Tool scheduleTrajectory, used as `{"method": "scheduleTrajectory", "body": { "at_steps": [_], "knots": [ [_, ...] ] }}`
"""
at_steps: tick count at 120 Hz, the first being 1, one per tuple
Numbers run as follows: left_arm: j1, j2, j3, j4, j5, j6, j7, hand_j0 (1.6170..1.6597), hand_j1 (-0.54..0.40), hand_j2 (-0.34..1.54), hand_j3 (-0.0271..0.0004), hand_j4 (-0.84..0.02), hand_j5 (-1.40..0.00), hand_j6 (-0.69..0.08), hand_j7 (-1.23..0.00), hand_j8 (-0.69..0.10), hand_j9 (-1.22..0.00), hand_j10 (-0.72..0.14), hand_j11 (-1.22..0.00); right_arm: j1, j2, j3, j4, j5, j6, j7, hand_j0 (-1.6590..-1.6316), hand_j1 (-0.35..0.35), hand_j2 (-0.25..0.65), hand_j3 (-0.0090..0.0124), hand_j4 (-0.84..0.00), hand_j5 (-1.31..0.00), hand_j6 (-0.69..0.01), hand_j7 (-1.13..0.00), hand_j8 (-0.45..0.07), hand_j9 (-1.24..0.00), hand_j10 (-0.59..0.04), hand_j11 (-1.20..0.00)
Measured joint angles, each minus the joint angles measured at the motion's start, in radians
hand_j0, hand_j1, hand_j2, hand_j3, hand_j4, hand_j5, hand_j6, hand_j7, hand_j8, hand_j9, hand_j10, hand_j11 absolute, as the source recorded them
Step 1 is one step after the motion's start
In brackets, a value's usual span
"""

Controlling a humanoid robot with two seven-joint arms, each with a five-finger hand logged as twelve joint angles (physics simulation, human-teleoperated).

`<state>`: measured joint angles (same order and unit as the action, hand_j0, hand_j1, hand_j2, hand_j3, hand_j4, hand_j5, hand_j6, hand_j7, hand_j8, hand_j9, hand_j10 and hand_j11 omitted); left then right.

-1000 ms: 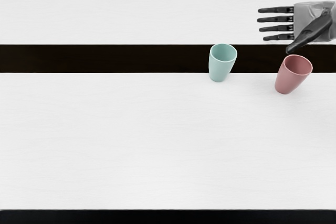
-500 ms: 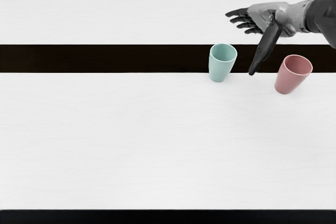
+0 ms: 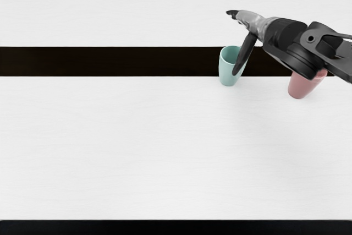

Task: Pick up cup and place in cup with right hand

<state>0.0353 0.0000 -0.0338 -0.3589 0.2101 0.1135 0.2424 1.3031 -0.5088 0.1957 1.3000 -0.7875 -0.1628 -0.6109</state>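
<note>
Thumb [image 3: 245, 53] on your right hand [image 3: 254, 22] is spread wide from the mostly hidden fingers [image 3: 232, 13], gripping nothing. It overlaps the green cup [image 3: 226, 73]; you can't tell if they touch.

Light grey robot hand [image 3: 253, 22], black fingers [image 3: 232, 13], slim black thumb [image 3: 243, 54], chunky black forearm [image 3: 290, 45], round pivot [image 3: 311, 38]

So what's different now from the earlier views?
The right hand has moved toward the picture's left; its thumb now crosses in front of the green cup, and its arm covers the upper part of the pink cup. Nothing was grasped or released. Both cups stayed put.
</note>
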Motion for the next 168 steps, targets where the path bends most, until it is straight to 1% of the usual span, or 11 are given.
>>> {"method": "scheduleTrajectory", "body": {
  "at_steps": [9, 23, 28, 49, 64, 74, 80, 106, 121, 140, 168],
  "knots": [
    [0.000, 0.000, 0.000, 0.000, 0.000, 0.000, 0.000, 1.6581, 0.349, 0.00, 0.0000, 0.000, 0.00, 0.000, 0.00, 0.000, 0.00, 0.000, 0.00, -0.012, 0.019, -0.002, -0.044, -0.005, -0.005, 0.000, -1.6581, -0.349, 0.001, 0.0000, -0.003, 0.00, -0.004, 0.00, -0.003, 0.00, -0.002, 0.00],
    [0.000, 0.000, 0.000, 0.000, 0.000, 0.000, 0.000, 1.6581, 0.349, 0.00, 0.0000, 0.000, 0.00, 0.000, 0.00, 0.000, 0.00, 0.000, 0.00, -0.026, 0.030, -0.003, -0.078, -0.006, -0.007, 0.000, -1.6581, -0.349, 0.001, 0.0000, -0.002, 0.00, -0.004, 0.00, -0.003, 0.00, -0.002, 0.00],
    [0.000, 0.000, 0.000, 0.000, 0.000, 0.000, 0.000, 1.6581, 0.349, 0.00, 0.0000, 0.000, 0.00, 0.000, 0.00, 0.000, 0.00, 0.000, 0.00, -0.030, 0.037, -0.004, -0.099, -0.005, -0.005, 0.000, -1.6581, -0.349, 0.001, 0.0000, -0.002, 0.00, -0.004, 0.00, -0.003, 0.00, -0.002, 0.00],
    [0.000, 0.000, 0.000, 0.000, 0.000, 0.000, 0.000, 1.6581, 0.349, 0.00, 0.0000, 0.000, 0.00, 0.000, 0.00, 0.000, 0.00, 0.000, 0.00, -0.031, 0.129, -0.004, -0.210, -0.004, 0.001, 0.000, -1.6581, -0.349, 0.001, 0.0000, -0.002, 0.00, -0.003, 0.00, -0.003, 0.00, -0.002, 0.00],
    [0.000, 0.000, 0.000, 0.000, 0.000, 0.000, 0.000, 1.6581, 0.349, 0.00, 0.0000, 0.000, 0.00, 0.000, 0.00, 0.000, 0.00, 0.000, 0.00, -0.032, 0.164, -0.004, -0.258, -0.003, 0.003, 0.000, -1.6581, -0.349, 0.001, 0.0000, -0.002, 0.00, -0.003, 0.00, -0.003, 0.00, -0.002, 0.00],
    [0.000, 0.000, 0.000, 0.000, 0.000, 0.000, 0.000, 1.6581, 0.349, 0.00, 0.0000, 0.000, 0.00, 0.000, 0.00, 0.000, 0.00, 0.000, 0.00, -0.035, 0.190, -0.004, -0.302, -0.002, 0.003, 0.000, -1.6581, -0.349, 0.001, 0.0000, -0.002, 0.00, -0.004, 0.00, -0.003, 0.00, -0.002, 0.00],
    [0.000, 0.000, 0.000, 0.000, 0.000, 0.000, 0.000, 1.6581, 0.349, 0.00, 0.0000, 0.000, 0.00, 0.000, 0.00, 0.000, 0.00, 0.000, 0.00, -0.035, 0.202, -0.004, -0.320, 0.004, 0.004, 0.000, -1.6581, -0.334, -0.001, 0.0000, -0.015, -0.02, -0.016, -0.02, -0.015, -0.02, -0.014, -0.02],
    [0.000, 0.000, 0.000, 0.000, 0.000, 0.000, 0.000, 1.6581, 0.349, 0.00, 0.0000, 0.000, 0.00, 0.000, 0.00, 0.000, 0.00, 0.000, 0.00, -0.038, 0.217, -0.004, -0.345, 0.026, 0.022, 0.000, -1.6581, -0.216, -0.021, 0.0000, -0.114, -0.15, -0.115, -0.15, -0.114, -0.15, -0.113, -0.15],
    [0.000, 0.000, 0.000, 0.000, 0.000, 0.000, 0.000, 1.6581, 0.349, 0.00, 0.0000, 0.000, 0.00, 0.000, 0.00, 0.000, 0.00, 0.000, 0.00, -0.042, 0.217, -0.005, -0.354, 0.028, 0.024, 0.000, -1.6581, -0.164, -0.030, 0.0000, -0.157, -0.20, -0.158, -0.20, -0.157, -0.20, -0.156, -0.20],
    [0.000, 0.000, 0.000, 0.000, 0.000, 0.000, 0.000, 1.6581, 0.349, 0.00, 0.0000, 0.000, 0.00, 0.000, 0.00, 0.000, 0.00, 0.000, 0.00, -0.047, 0.220, -0.004, -0.380, 0.031, 0.024, 0.000, -1.6581, -0.126, -0.036, 0.0000, -0.189, -0.24, -0.190, -0.24, -0.189, -0.24, -0.188, -0.24],
    [0.000, 0.000, 0.000, 0.000, 0.000, 0.000, 0.000, 1.6581, 0.349, 0.00, 0.0000, 0.000, 0.00, 0.000, 0.00, 0.000, 0.00, 0.000, 0.00, -0.047, 0.223, -0.004, -0.388, 0.031, 0.025, 0.000, -1.6581, -0.080, -0.044, 0.0000, -0.227, -0.29, -0.228, -0.29, -0.227, -0.29, -0.227, -0.29]
  ]
}}
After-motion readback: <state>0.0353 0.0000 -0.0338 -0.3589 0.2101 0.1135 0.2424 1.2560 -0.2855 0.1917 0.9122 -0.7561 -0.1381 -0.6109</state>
